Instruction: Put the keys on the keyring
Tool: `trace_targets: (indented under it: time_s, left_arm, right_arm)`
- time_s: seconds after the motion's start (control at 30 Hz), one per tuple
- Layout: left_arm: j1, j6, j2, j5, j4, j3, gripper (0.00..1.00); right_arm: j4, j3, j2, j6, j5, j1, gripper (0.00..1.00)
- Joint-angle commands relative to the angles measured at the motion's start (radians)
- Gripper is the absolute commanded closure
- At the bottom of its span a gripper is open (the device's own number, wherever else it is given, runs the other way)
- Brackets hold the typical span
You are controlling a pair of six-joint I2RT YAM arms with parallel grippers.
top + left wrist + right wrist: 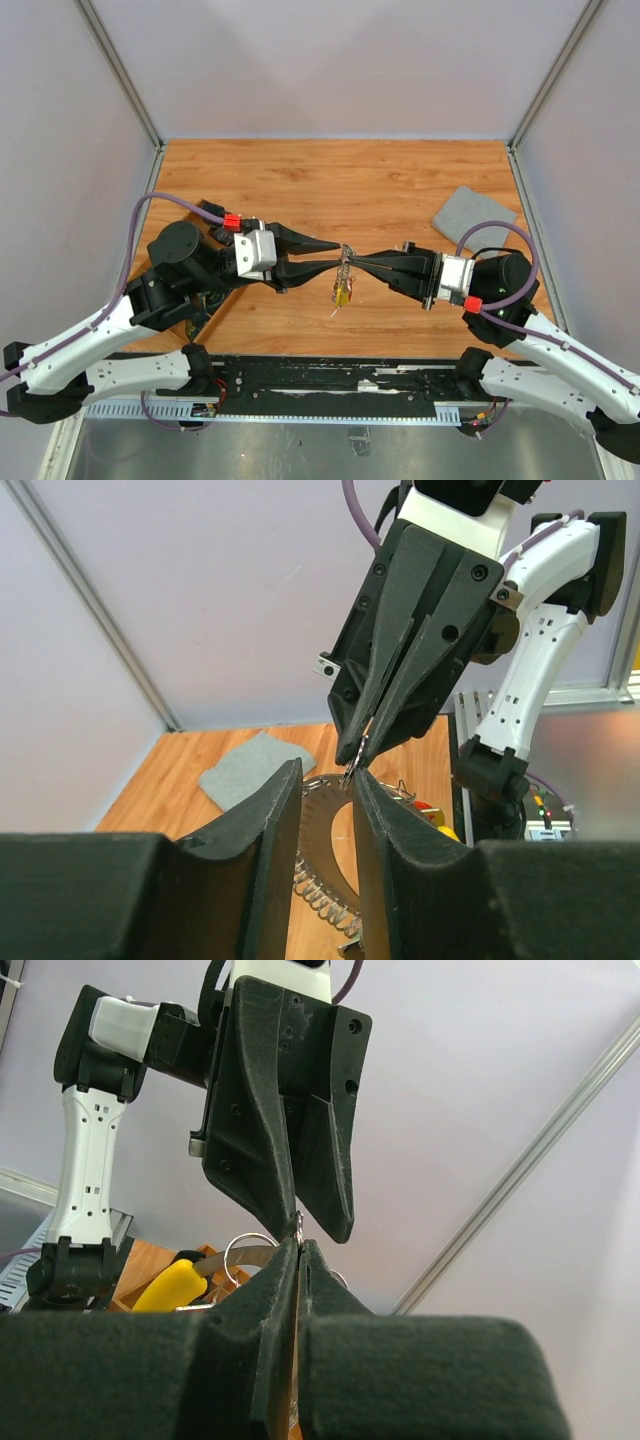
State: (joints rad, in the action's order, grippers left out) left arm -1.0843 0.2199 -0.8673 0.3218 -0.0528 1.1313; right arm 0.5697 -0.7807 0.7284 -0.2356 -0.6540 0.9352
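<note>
Nearest, a yellow-headed key (343, 293) dangles from the keyring (346, 268), held clear of the surface (330, 190). The right fingers (385, 268) clench the ring's metal. The left fingers (305, 268) stand parted about it, grasping nothing. A handover seems underway, and the next move needs fine alignment. Farther off lies a grey cloth (473, 217).

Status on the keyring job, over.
Right end effector shut, pinching keyring aloft. Left end effector open at the ring. Yellow key hanging below. Grey cloth well aside.

Yellow-headed key (175, 1285), grey cloth square (473, 220)
</note>
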Motion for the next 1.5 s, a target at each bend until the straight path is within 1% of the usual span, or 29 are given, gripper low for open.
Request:
trace_targets:
  time_s: [0.0, 0.17, 0.43, 0.9, 0.97, 1.0, 1.07, 1.13, 1.17, 1.33, 1.4, 1.47]
  left_arm:
    - [-0.009, 0.005, -0.010, 0.015, 0.038, -0.010, 0.69]
    - [-0.009, 0.003, -0.016, 0.026, 0.039, -0.011, 0.71]
    - [-0.009, -0.001, -0.022, 0.034, 0.045, -0.011, 0.84]
    - [-0.009, -0.003, -0.026, 0.050, 0.048, -0.005, 0.87]
    - [-0.008, -0.003, -0.023, 0.050, 0.045, -0.004, 0.92]
    - [-0.008, -0.003, -0.022, 0.051, 0.043, -0.004, 0.97]
    - [-0.010, -0.004, -0.018, 0.049, 0.042, -0.005, 0.99]
    - [-0.008, -0.007, -0.011, 0.041, 0.044, -0.009, 0.99]
    - [-0.009, -0.008, -0.005, 0.034, 0.048, -0.014, 0.99]
    - [-0.009, -0.018, 0.020, -0.026, 0.042, -0.031, 0.99]
    - [-0.009, -0.018, 0.022, -0.039, 0.028, -0.035, 0.99]
    - [-0.009, -0.021, 0.025, -0.059, 0.013, -0.042, 0.99]
  right_arm:
    - [0.045, -0.049, -0.009, 0.005, 0.011, 0.020, 0.99]
    - [0.042, -0.051, -0.006, 0.005, 0.014, 0.024, 0.99]
    - [0.029, -0.055, 0.000, -0.001, 0.019, 0.031, 0.99]
    - [-0.044, -0.080, 0.024, -0.021, 0.029, 0.044, 0.99]
    - [-0.046, -0.082, 0.025, -0.024, 0.033, 0.045, 0.99]
    - [-0.048, -0.080, 0.025, -0.027, 0.035, 0.045, 0.99]
    - [-0.057, -0.083, 0.025, -0.034, 0.039, 0.046, 0.99]
    - [-0.081, -0.090, 0.023, -0.043, 0.048, 0.047, 0.95]
    - [-0.099, -0.097, 0.020, -0.051, 0.052, 0.047, 0.89]
    - [-0.219, -0.135, -0.016, -0.090, 0.094, 0.047, 0.67]
    - [-0.260, -0.144, -0.039, -0.095, 0.129, 0.047, 0.61]
    - [-0.328, -0.167, -0.057, -0.087, 0.191, 0.047, 0.57]
